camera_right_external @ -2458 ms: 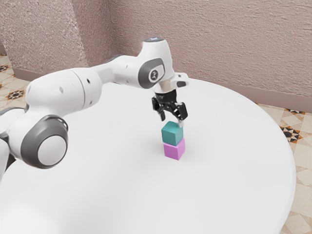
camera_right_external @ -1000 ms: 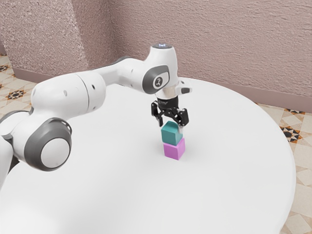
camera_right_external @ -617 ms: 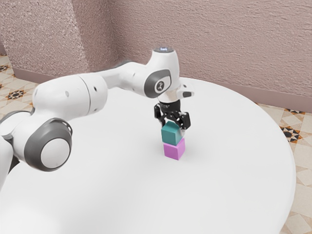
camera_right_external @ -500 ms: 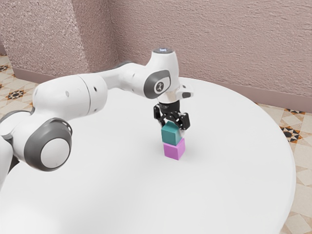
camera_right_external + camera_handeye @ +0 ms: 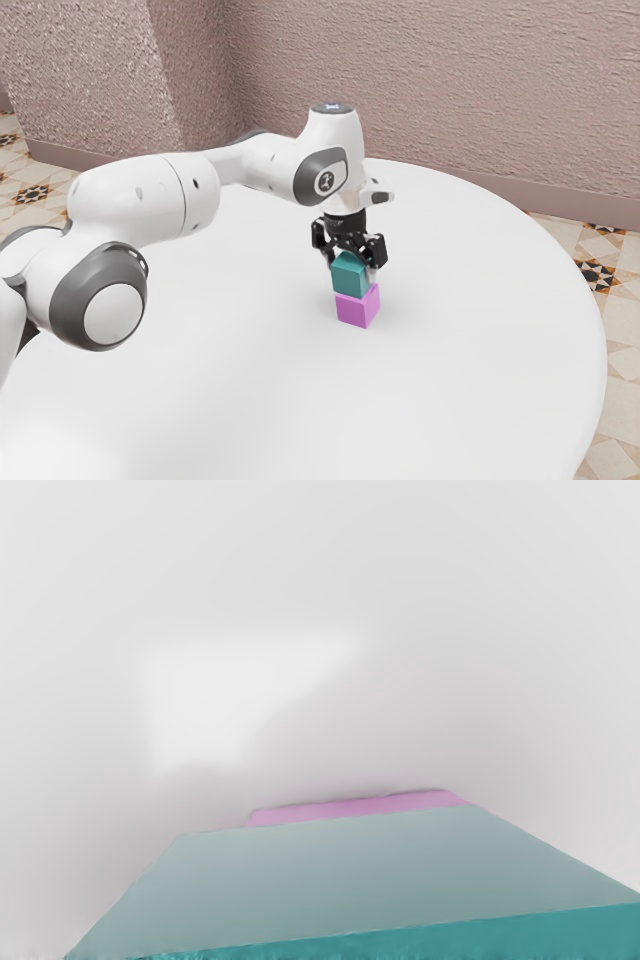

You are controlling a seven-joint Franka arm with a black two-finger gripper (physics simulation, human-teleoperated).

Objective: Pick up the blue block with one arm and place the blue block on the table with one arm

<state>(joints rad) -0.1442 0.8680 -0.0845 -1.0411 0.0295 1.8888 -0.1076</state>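
Blue block (image 5: 350, 276) seen atop pink block (image 5: 357, 308), approx. 6 o'clock from hand (image 5: 352, 266); open/closed state can't be told. Firm grip should be confirmed, then vert. lift made twd. 12 o'clock, w/o pink block being dragged.

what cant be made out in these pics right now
- Exterior view: whether the gripper grips the teal block; the block's near faces hide its far side.
- Exterior view: most of the pink-purple block's top, covered by the teal block.
- Exterior view: the arm's base, cut off by the view's left edge.
- Wrist view: part of the teal block, cut off by the lower edge.
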